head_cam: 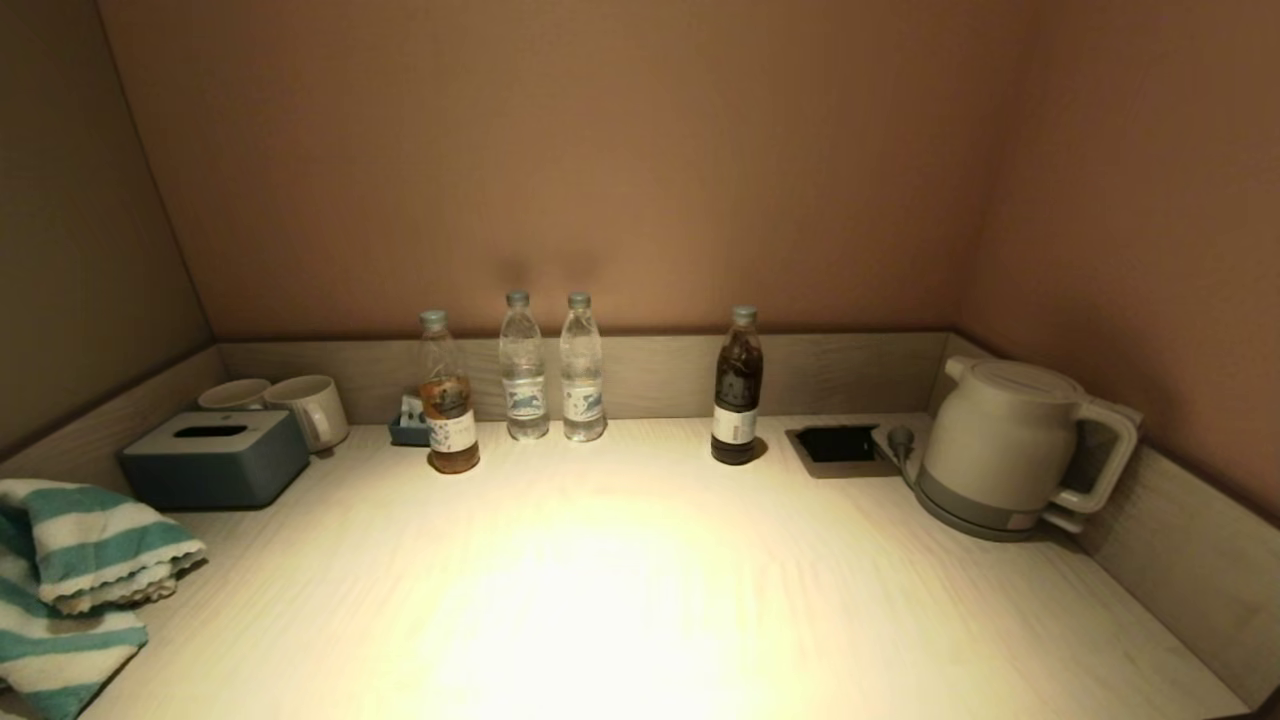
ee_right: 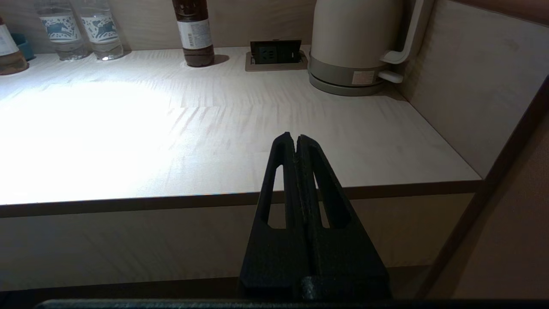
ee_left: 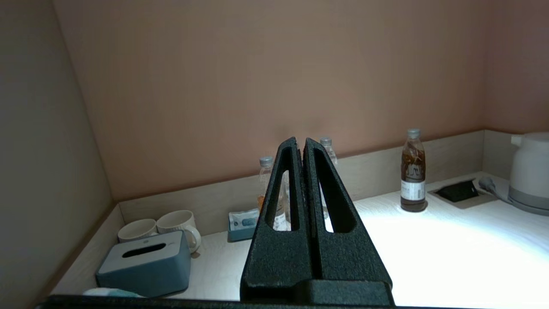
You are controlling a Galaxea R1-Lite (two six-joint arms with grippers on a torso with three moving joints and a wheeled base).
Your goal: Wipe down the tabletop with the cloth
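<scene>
Left gripper (ee_left: pixel 300 143) is up in the air with its fingers pressed together, holding nothing — the folded teal-and-white striped terry cloth (head_cam: pixel 75 575) sits down below and behind it, at the near left corner of the pale beige wood-grain tabletop (head_cam: pixel 640 600). I'd spread the fingers first, then drop onto the top fold (right gripper (ee_right: pixel 296 139) is parked off the front edge, also closed).

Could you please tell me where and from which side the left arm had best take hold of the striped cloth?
Probably the raised upper fold of the cloth, taken from above. It lies bunched at the tabletop's front left corner, its scalloped edge lifted off the surface, so fingers could close round it. The tissue box crowds the far side. The left tool is shut, so it must open first.
</scene>
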